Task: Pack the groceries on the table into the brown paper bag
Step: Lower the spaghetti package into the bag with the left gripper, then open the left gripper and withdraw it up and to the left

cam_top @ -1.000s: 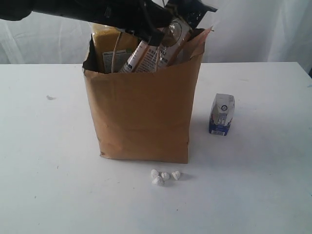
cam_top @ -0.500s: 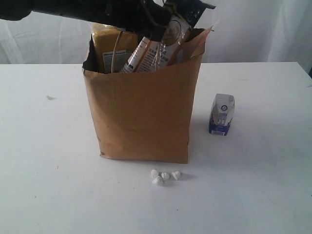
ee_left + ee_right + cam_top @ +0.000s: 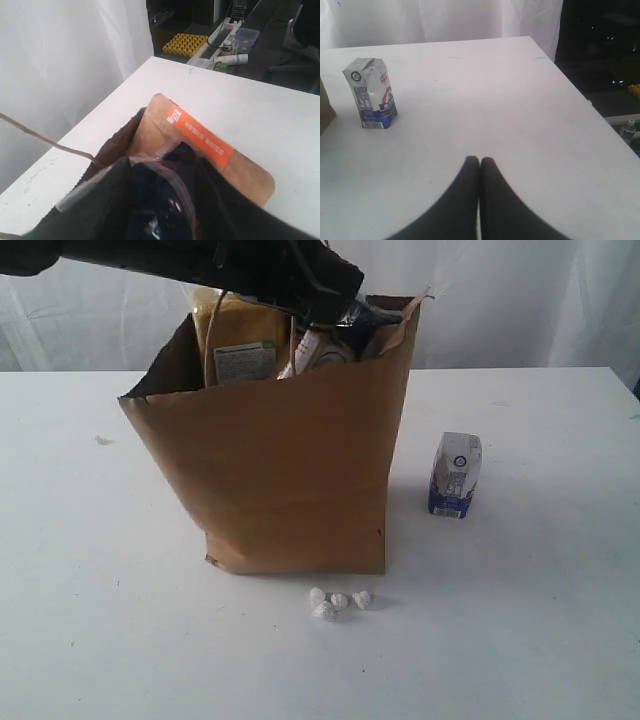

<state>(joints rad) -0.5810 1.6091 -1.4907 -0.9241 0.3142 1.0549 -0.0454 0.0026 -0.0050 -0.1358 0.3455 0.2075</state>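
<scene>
The brown paper bag (image 3: 290,470) stands mid-table, its left wall splayed outward. My left gripper (image 3: 345,315) is at the bag's mouth, letting go of the long noodle packet (image 3: 318,348). In the left wrist view the left gripper (image 3: 165,200) releases the packet's dark body with its clear seam (image 3: 165,190). The bag's brown wall (image 3: 210,150) with an orange label leans beside it. The yellow-grain bottle (image 3: 240,335) shows inside the bag. The small blue-white carton (image 3: 455,475) (image 3: 370,92) stands right of the bag. The tiny white lumps (image 3: 338,603) lie in front. My right gripper (image 3: 479,161) hovers shut and empty over the table (image 3: 510,100).
A paper loop handle (image 3: 40,137) arcs off the bag's rim. The bag's corner (image 3: 325,107) shows beside the carton. Beyond the table's far edge a yellow rack (image 3: 186,44) and bottles sit on a dark bench. White curtains hang behind.
The left gripper has begun to open and the noodle packet has sunk lower into the bag. The bag's left wall has bulged out to the left. Carton and lumps have not moved.
</scene>
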